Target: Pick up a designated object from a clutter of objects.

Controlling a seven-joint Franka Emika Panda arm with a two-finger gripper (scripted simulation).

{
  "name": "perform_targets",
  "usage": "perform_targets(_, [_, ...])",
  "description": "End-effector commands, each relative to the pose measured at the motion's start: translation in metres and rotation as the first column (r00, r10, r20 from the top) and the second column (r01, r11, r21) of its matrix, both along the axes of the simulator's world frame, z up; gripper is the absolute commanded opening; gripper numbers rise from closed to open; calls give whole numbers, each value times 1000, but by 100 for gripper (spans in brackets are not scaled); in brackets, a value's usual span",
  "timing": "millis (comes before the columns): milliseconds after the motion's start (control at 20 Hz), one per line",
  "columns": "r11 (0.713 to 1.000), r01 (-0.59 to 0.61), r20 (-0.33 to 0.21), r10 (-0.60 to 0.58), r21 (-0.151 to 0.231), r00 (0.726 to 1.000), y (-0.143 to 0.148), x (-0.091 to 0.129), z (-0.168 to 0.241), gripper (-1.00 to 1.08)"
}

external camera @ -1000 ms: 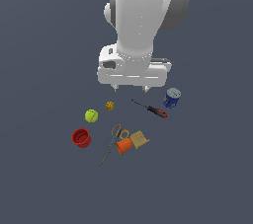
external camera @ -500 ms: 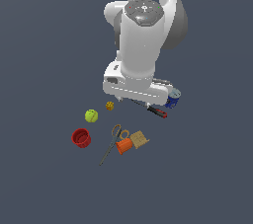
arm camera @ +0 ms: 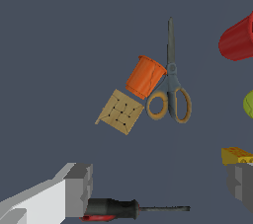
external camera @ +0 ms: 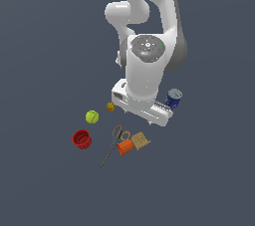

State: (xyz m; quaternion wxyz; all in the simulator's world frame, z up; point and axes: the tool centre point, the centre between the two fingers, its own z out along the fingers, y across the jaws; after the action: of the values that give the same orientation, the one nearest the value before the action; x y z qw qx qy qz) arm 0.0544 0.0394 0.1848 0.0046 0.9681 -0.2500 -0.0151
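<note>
Arm [external camera: 149,65] over the bench [external camera: 45,36], tool [arm camera: 158,188] with fingers [arm camera: 79,188] spread wide, holding nothing. Landmark: tan block [arm camera: 120,111], lying flat on the bench, apart from the tool and ahead of the left part of its gap. Red cup [external camera: 81,139] well off from block. Scissors [arm camera: 170,87] beyond the orange cup [arm camera: 144,76], which is close beside the block. Screwdriver [arm camera: 128,209] lies between the fingers, nearer the tool than the block. Blue can [external camera: 174,98] far side of arm. Ball [external camera: 91,117] and gold cube [external camera: 110,106] farther off.
</note>
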Motion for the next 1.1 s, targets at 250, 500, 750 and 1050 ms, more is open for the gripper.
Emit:
perform_targets(250, [981,196,11,-196,1,981,9,12,-44,100])
perform_targets(500, [947,320,17,-320,1,947,14,18,-73,100])
perform_targets(750, [909,417,24,-417,1,909,18,22,-97,100])
perform_targets(1050, [873,488,29,-488,1,872,21,24,-116,100])
